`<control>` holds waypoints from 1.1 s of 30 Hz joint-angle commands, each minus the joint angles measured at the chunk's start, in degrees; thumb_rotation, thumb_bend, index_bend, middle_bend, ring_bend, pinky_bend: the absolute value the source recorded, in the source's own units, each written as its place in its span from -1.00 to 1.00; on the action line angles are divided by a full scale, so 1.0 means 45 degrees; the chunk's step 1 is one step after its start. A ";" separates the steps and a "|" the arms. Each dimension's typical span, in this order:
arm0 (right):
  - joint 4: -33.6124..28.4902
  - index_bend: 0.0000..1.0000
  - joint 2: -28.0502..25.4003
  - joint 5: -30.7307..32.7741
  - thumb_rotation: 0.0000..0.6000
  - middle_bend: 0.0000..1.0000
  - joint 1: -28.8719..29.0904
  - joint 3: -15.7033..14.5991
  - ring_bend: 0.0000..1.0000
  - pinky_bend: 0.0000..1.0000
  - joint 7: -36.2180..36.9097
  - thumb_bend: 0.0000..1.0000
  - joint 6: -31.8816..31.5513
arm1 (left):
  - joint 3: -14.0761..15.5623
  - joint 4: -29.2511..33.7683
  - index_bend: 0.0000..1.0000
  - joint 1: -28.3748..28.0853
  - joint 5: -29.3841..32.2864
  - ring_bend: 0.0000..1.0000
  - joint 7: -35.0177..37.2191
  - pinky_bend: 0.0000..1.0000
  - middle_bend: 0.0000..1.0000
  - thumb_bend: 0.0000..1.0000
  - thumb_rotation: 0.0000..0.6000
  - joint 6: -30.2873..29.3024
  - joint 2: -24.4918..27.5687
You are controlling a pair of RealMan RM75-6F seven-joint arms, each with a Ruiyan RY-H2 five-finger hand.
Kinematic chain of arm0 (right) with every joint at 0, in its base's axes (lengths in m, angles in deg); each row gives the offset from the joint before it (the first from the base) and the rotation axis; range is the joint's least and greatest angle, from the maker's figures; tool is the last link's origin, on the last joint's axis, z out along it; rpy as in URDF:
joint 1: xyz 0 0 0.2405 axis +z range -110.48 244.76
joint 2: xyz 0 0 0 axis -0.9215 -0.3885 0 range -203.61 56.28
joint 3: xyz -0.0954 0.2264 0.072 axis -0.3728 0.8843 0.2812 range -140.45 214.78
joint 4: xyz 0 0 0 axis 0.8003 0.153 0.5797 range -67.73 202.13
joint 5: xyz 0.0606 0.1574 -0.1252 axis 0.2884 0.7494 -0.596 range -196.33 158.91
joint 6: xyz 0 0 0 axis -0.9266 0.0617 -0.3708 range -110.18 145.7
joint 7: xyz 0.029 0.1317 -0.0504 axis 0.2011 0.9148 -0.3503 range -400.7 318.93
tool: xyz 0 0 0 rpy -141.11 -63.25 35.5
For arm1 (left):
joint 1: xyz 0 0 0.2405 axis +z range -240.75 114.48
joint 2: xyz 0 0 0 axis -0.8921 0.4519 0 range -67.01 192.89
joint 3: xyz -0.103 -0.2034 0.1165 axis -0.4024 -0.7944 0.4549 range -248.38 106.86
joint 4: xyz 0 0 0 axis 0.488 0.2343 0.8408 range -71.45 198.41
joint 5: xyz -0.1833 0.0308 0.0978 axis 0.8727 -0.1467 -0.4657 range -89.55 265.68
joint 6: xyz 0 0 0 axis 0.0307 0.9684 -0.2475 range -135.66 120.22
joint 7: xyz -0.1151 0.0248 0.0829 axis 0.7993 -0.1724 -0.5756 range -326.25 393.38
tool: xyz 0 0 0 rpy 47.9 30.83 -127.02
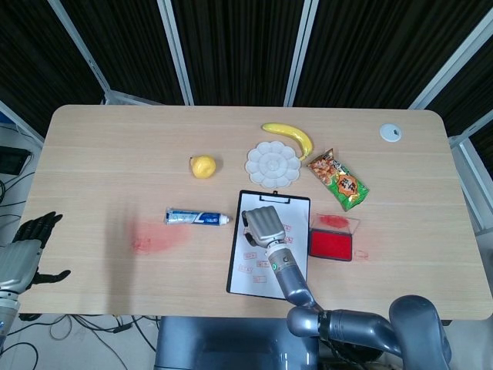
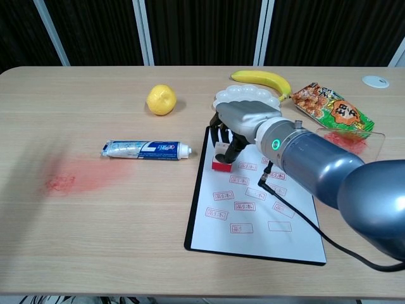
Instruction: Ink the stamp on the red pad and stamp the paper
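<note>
The left hand [image 1: 27, 250] hangs off the table's left edge in the head view, fingers spread and holding nothing. On the table [image 2: 126, 240] near that side lies a red smear [image 2: 69, 177]. Right of it a toothpaste tube [image 2: 145, 150] lies flat, cap toward the clipboard. Behind the tube sits a lemon [image 2: 161, 99].

At the middle lies the clipboard [image 2: 193, 209] carrying the paper [image 2: 259, 215], which already bears several red rectangular prints. The right hand [image 2: 243, 120] is over the paper's upper left corner, its fingers [image 2: 223, 136] curled down and clamped on the stamp [image 2: 221, 161]. The stamp's red base rests at the sheet's left margin, seemingly touching the paper, though contact cannot be fully confirmed. A black cable [image 2: 297, 212] runs from the wrist across the sheet.

Behind the hand sits a white palette [image 1: 273, 163], with a banana [image 2: 261, 80] just beyond it. Right of the clipboard, the head view shows the red pad [image 1: 331, 244] with its clear lid [image 1: 335, 223] open and smudged red. Farther back lies a snack bag [image 2: 332, 107]. Near the table's far right corner is a white disc [image 2: 374, 81].
</note>
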 commanded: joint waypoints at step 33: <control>0.0903 0.84 0.0486 0.0321 1.00 0.63 -0.0118 -0.0258 0.80 0.76 0.0117 0.73 0.0211 | -0.0058 -0.0027 -1.00 -0.0083 0.0202 -1.00 0.0095 -1.00 -1.00 -0.97 1.00 0.0160 0.0033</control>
